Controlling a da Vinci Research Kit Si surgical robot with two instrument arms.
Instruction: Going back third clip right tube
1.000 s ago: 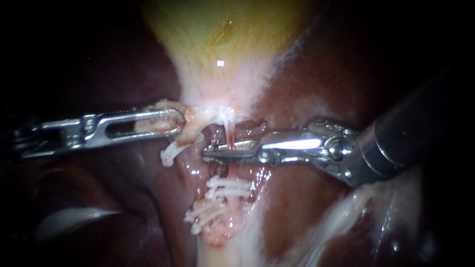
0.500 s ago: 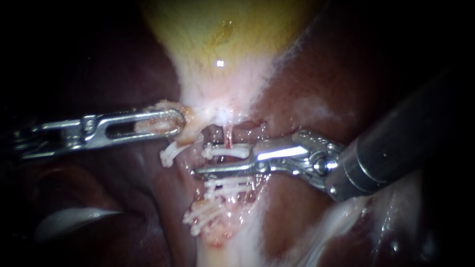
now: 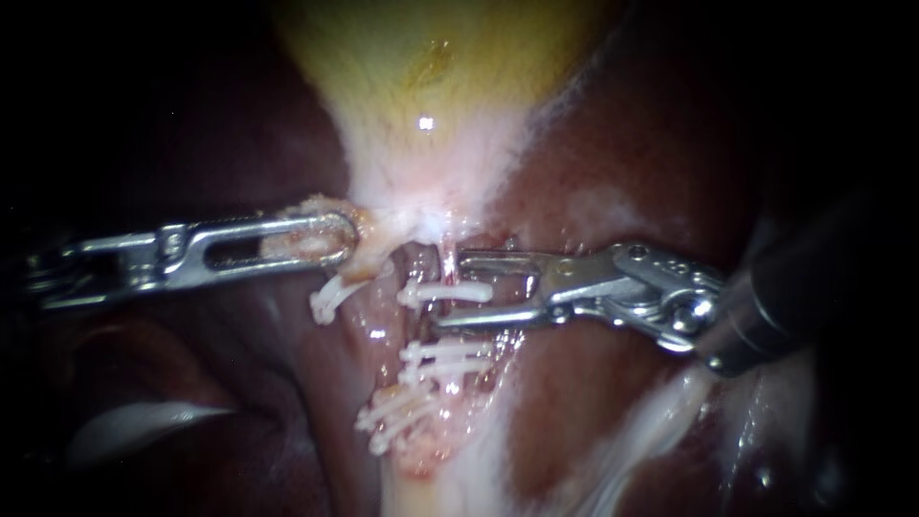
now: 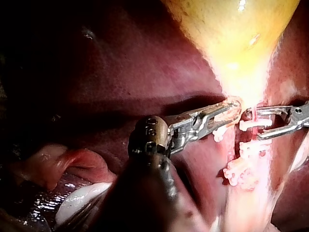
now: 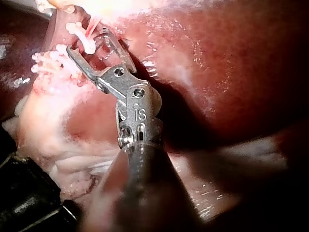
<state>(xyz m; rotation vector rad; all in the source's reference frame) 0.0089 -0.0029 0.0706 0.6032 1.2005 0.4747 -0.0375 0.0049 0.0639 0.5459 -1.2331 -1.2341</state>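
**Right tool open around the top clip on the right tube**

The right tool (image 3: pixel 450 289), whose shaft is coming in from the right, is standing with its jaws apart. One jaw is lying above and one below the right end of the top clip (image 3: pixel 421 292). A gap is showing on either side of the clip, so the jaws are gripping nothing. The right wrist view is showing the same thing, with the open jaws framing the clip's end.

The top clip is sitting across the thin red right tube (image 3: pixel 442 260), just under the pale neck of the gallbladder (image 3: pixel 431 77). Further down the same line, two more clips (image 3: pixel 442 356) are lying close together, one just above the other. A cluster of clips (image 3: pixel 391 418) is lying lower and to the left, on pale tissue.

The left tool (image 3: pixel 340 237) is reaching in from the left, its jaws closed on a flap of pale tissue (image 3: pixel 371 230) beside the gallbladder's neck. A white clip (image 3: pixel 330 299) is hanging just below its tip. The dark liver (image 3: pixel 622 144) is lying on both sides.
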